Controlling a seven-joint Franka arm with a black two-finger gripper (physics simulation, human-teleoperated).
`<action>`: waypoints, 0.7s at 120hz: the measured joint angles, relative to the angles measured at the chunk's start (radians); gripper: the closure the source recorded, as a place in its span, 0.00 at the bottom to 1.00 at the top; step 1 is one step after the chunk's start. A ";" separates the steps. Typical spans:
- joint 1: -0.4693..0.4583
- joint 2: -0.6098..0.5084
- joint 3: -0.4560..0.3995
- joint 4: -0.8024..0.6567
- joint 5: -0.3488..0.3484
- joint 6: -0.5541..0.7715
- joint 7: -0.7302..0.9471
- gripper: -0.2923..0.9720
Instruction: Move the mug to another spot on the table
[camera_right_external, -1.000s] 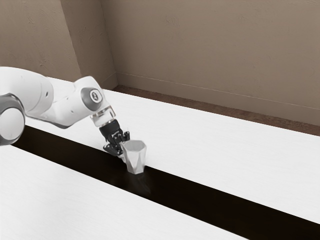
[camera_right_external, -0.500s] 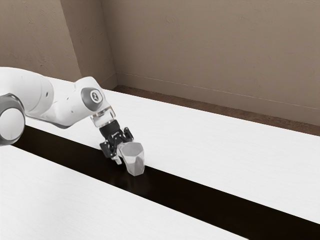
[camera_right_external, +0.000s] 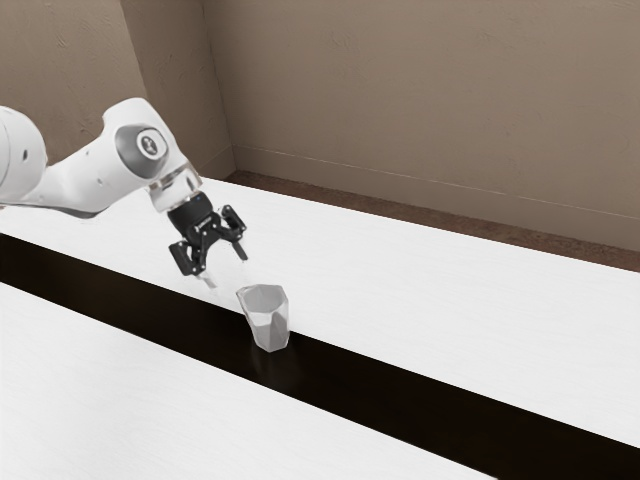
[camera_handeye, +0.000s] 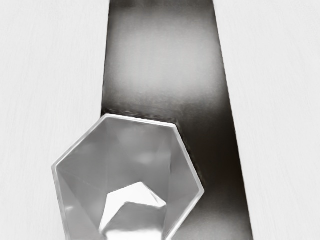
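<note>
The mug (camera_right_external: 266, 317) is a faceted pale grey cup without a visible handle, standing upright on the dark stripe of the table. My gripper (camera_right_external: 216, 262) hangs open in the air, up and toward the exterior view's left of the mug, clear of its rim with nothing between the fingers. In the wrist view the mug (camera_handeye: 127, 180) appears from above, its angular rim and hollow inside lying just below my hand.
The table (camera_right_external: 450, 290) is white with a glossy black stripe (camera_right_external: 420, 400) running diagonally across it. A beige wall and brown floor strip lie behind. White tabletop stretches on both sides of the stripe.
My gripper let go of the mug, opened and rose away toward the exterior view's upper left. The mug stays standing on the dark stripe.
</note>
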 joint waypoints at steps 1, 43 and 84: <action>-0.004 -0.007 -0.002 -0.002 0.003 0.000 -0.001 0.24; -0.099 -0.164 -0.068 0.153 0.392 -0.126 -0.314 0.23; -0.114 -0.179 -0.071 0.240 0.456 -0.247 -0.593 0.23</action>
